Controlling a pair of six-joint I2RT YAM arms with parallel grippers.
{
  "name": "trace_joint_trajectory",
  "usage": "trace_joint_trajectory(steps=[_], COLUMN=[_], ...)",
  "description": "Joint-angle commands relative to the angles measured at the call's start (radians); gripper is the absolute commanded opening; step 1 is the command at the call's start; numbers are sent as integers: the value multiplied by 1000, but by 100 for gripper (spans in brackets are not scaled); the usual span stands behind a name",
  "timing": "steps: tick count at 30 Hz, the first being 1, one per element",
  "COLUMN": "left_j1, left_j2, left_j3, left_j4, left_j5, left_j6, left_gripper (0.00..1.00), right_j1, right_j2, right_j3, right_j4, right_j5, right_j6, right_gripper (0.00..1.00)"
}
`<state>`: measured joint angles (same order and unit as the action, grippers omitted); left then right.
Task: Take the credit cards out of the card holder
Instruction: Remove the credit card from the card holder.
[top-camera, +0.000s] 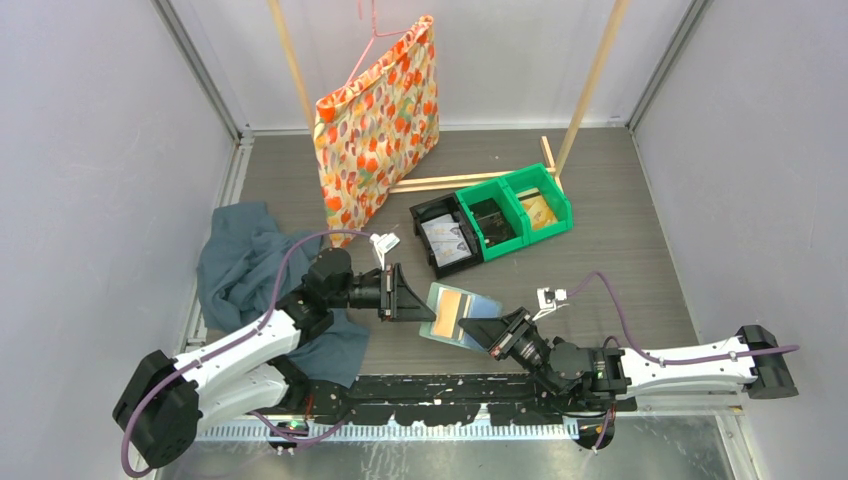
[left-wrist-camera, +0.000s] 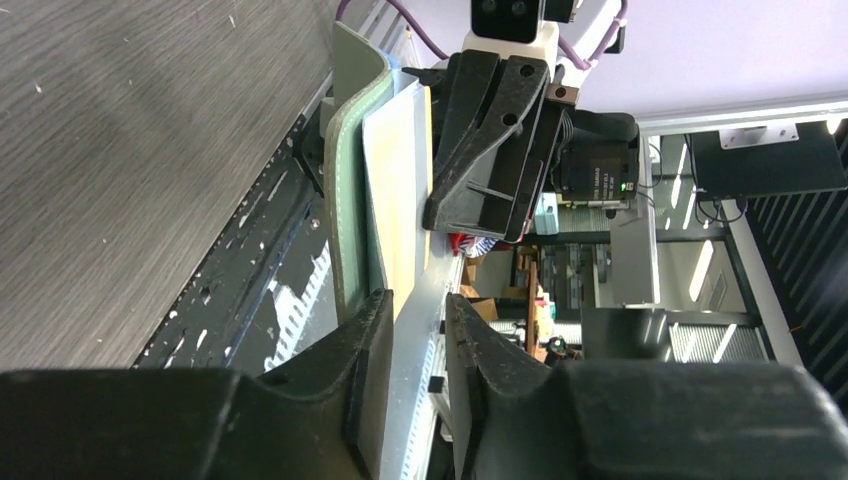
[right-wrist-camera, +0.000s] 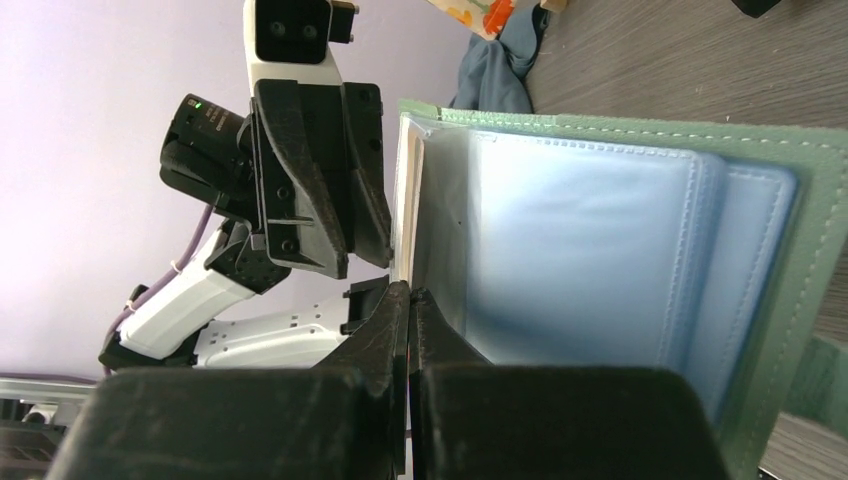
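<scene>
At the cards in the middle of the open card holder (top-camera: 460, 312), the right gripper (right-wrist-camera: 410, 295) has its 2 fingers pressed together. The left gripper (left-wrist-camera: 418, 300) straddles one edge with fingers partly spread, grip unclear.

Sage-green card holder (top-camera: 481, 309) with pale blue panels, dark teal cloth (top-camera: 240, 262), bright green bins (top-camera: 522, 243), orange-patterned bag (top-camera: 380, 120), grey wood-grain surface (top-camera: 620, 262), black fingers (left-wrist-camera: 366, 372).
</scene>
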<state>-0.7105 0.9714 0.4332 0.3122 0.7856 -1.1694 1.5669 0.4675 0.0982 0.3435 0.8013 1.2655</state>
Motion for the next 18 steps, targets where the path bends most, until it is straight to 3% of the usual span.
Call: trace_joint_trajectory(steps=[1,6,18], left_j1=[-6,-5,-4], left_j2=[-8,-15,-56], left_j3=[-1,-4,28], left_j4=[50,37,-114], left_j5=[12,1,-65], left_j6=[18,20,84], left_gripper=[22,1,1], right_j1=[0,-1,0], right_j2=[4,2,-69], right_j3=[53,52,6], right_j4=[53,52,-11], right_j5=[18,16,31], right_j6=[-17,-17,43], right_gripper=[1,1,1])
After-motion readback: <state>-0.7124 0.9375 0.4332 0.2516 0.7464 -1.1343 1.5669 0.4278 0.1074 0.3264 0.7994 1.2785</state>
